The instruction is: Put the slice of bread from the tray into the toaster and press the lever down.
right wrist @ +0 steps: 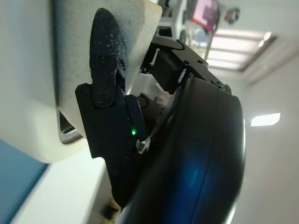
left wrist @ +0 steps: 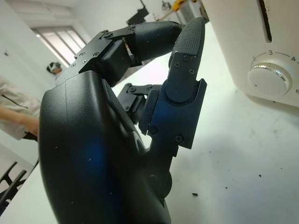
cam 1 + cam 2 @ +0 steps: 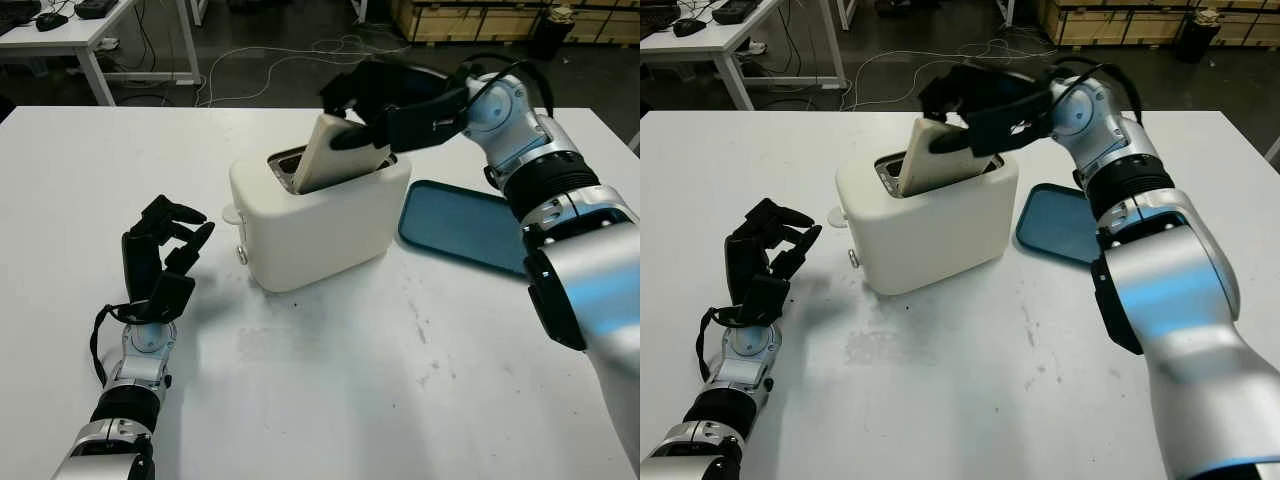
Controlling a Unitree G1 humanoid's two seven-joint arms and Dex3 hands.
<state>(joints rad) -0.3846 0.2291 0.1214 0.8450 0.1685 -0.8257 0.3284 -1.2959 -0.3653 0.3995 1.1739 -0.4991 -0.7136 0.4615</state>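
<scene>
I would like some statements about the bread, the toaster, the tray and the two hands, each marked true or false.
1. The right hand grips the bread slice. True.
2. The bread slice lies flat on the blue tray. False: it stands tilted, partly inside a slot of the toaster.
3. The left hand presses the toaster's lever. False: it is on the table's left part, apart from the toaster, holding nothing.
4. The blue tray carries nothing. True.
</scene>
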